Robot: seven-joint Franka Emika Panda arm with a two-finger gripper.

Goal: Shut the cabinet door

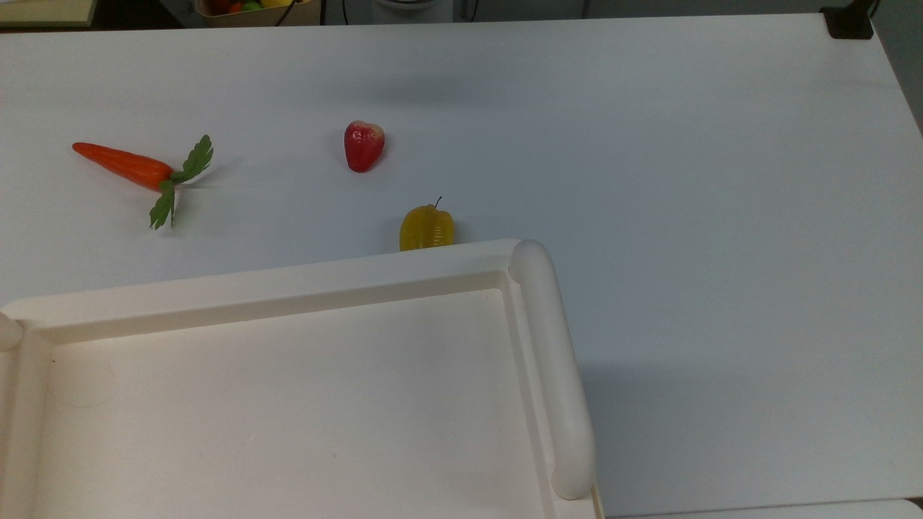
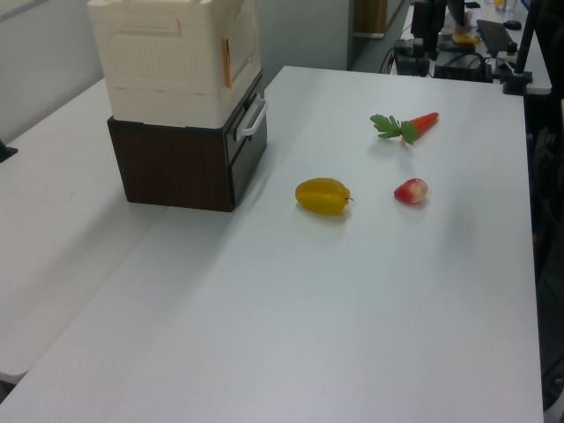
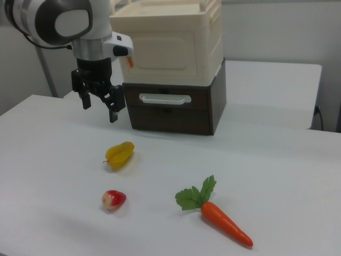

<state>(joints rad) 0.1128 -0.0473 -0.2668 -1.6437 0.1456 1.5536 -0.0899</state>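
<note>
Desk (image 1: 649, 216) surface, white and broad, carries everything. On it stands the cabinet (image 3: 170, 48), a large cream-white box resting on a dark brown drawer unit (image 3: 176, 112) with a white handle; in the top view the cabinet's recessed top (image 1: 288, 404) and thick rounded side rail (image 1: 555, 367) fill the near left. The cabinet door (image 3: 160, 56) sits on the box's front face in the right view and appears flush with it. The arm (image 3: 58, 18) hangs in the right view's upper left, its gripper (image 3: 98, 109) in the air above the desk, just left of the drawer unit's front, fingers (image 3: 113, 113) spread apart and grasping nothing. A carrot (image 3: 224, 221) with green leaves lies near the right view's bottom right. A yellow starfruit (image 3: 119, 154) lies below the gripper, and a small red fruit (image 3: 113, 199) lies nearer still.
</note>
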